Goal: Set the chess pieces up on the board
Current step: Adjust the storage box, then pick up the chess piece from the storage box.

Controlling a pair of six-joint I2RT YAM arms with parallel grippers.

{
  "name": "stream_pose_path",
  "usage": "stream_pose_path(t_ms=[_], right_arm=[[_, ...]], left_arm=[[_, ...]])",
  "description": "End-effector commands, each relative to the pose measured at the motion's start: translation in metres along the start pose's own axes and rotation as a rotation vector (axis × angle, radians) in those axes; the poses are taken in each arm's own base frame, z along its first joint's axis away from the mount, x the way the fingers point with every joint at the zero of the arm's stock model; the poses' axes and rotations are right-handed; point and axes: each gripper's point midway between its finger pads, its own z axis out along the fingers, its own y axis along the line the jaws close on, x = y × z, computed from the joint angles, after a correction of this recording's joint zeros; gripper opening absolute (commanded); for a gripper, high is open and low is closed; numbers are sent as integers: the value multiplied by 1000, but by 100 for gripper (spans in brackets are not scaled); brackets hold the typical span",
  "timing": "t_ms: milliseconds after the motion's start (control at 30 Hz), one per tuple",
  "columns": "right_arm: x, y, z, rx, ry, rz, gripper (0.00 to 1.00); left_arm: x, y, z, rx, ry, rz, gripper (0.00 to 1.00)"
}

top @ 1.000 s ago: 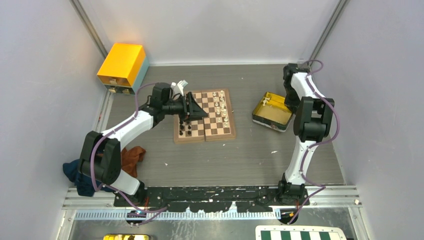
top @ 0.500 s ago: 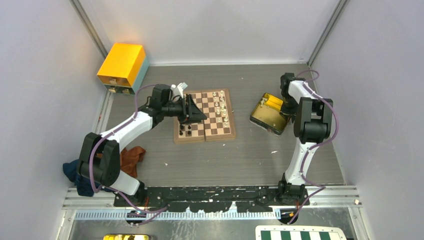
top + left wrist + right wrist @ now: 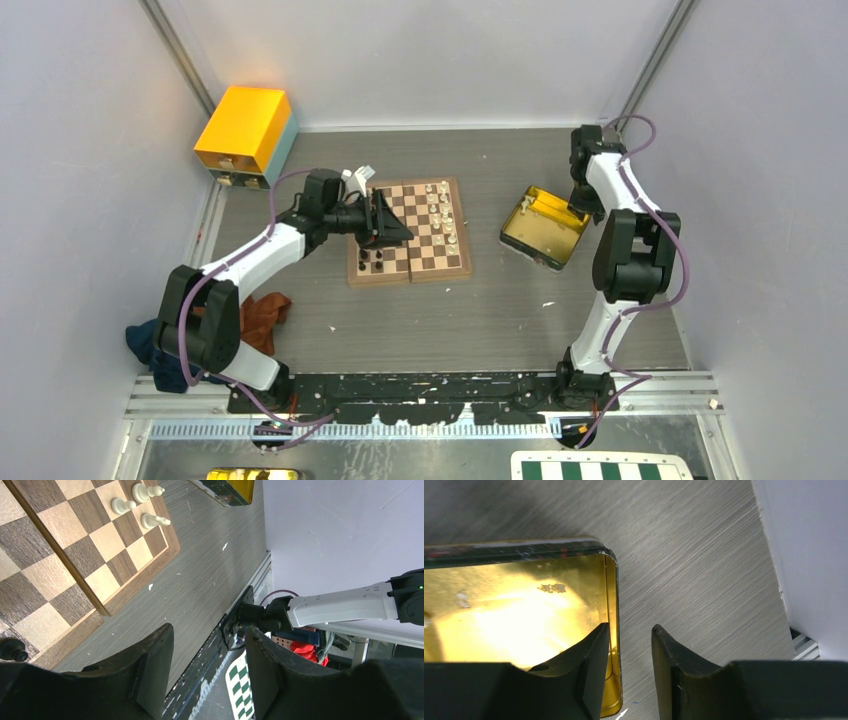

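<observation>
The board (image 3: 425, 255) lay in the middle of the bench (image 3: 450, 320). White chess pieces (image 3: 441, 212) stood along its 3 o'clock edge and black ones (image 3: 372, 262) near its 7 o'clock corner. The left gripper (image 3: 207, 637) hung over the board's 9 o'clock side, partly open and empty. At 3 o'clock from the board, the right gripper (image 3: 630, 635) stood parted astride the wall of a gold tray (image 3: 524, 615), clamping nothing.

A yellow box (image 3: 245, 130) stands far left, a gold tin (image 3: 543, 230) right, crumpled cloths (image 3: 262, 315) near left.
</observation>
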Motion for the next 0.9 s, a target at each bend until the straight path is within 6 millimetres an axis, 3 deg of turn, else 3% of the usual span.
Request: stream_pose_path(t_ms=[0, 400, 633, 867], right_arm=[[-36, -4, -41, -47, -139, 38, 43], [-30, 100, -38, -330, -168, -99, 38], [-33, 130, -24, -414, -169, -105, 34], [-23, 150, -10, -478, -147, -130, 33]], left_arm=[[-8, -18, -8, 41, -29, 53, 56], [-11, -18, -8, 30, -39, 61, 56], [-7, -14, -11, 13, -39, 76, 56], [-8, -13, -11, 3, -38, 80, 56]])
